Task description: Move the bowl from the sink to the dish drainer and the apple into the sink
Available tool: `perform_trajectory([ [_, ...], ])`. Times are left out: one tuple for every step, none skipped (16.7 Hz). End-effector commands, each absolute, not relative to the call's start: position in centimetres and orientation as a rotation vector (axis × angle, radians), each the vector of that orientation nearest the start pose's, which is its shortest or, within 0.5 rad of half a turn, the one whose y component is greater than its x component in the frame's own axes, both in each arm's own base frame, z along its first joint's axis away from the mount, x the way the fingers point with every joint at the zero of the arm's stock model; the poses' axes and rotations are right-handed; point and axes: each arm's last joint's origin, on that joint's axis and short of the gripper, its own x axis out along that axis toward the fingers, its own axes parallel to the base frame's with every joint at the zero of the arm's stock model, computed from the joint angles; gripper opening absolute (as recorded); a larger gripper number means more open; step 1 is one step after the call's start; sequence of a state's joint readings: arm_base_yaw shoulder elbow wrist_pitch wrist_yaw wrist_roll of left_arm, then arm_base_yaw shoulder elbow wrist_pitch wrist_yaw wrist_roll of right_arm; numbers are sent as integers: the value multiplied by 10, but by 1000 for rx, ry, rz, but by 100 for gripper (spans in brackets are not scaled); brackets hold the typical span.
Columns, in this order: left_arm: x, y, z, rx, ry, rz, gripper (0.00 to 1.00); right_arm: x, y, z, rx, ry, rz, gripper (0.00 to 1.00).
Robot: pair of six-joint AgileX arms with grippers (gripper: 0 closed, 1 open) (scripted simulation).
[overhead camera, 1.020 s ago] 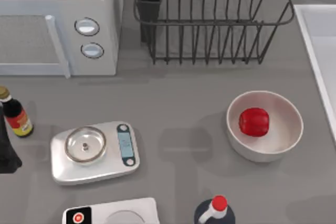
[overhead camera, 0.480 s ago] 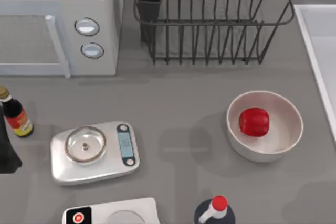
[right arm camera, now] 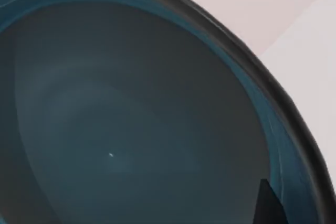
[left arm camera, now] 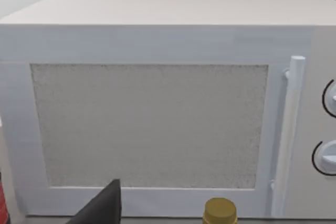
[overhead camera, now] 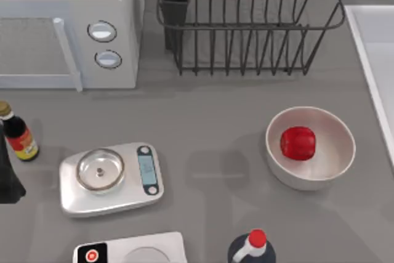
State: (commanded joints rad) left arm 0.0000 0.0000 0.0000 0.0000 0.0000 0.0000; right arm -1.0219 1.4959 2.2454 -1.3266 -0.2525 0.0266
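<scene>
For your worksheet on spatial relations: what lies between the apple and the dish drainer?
In the top view, the white bowl's rim, then bare grey table, separate the apple from the dish drainer.

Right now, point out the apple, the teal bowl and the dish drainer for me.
apple (overhead camera: pixel 298 143), top view, middle of its red skin.
teal bowl (right arm camera: pixel 121 124), right wrist view, inside of its basin.
dish drainer (overhead camera: pixel 246 26), top view, front wire rail.

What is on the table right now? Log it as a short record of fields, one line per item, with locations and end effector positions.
apple: inside the white bowl, right side of the table
bowl: teal inside, close under the right wrist camera
sink: at the table's right edge
dish drainer: at the back, no dishes in it
microwave: back left
left arm: at the left edge, near the sauce bottle
kitchen scale: front left
</scene>
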Motion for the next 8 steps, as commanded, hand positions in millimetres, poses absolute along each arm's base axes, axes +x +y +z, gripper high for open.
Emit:
perform_trajectory([
  [106, -1, 160, 0, 0, 0, 100, 118, -178, 542, 404, 325, -782, 0],
  [106, -1, 160, 0, 0, 0, 100, 105, -167, 563, 437, 171, -805, 0],
  [106, -1, 160, 0, 0, 0, 100, 92, -154, 584, 463, 17, -813, 0],
  [106, -1, 160, 0, 0, 0, 100, 79, -137, 603, 484, -137, -804, 0],
  [106, -1, 160, 0, 0, 0, 100, 66, -117, 620, 496, -288, -779, 0],
  [106, -1, 160, 0, 0, 0, 100, 53, -95, 636, 500, -429, -737, 0],
  [106, -1, 160, 0, 0, 0, 100, 42, -69, 649, 495, -562, -681, 0],
  [106, -1, 160, 0, 0, 0, 100, 33, -42, 660, 481, -679, -611, 0],
])
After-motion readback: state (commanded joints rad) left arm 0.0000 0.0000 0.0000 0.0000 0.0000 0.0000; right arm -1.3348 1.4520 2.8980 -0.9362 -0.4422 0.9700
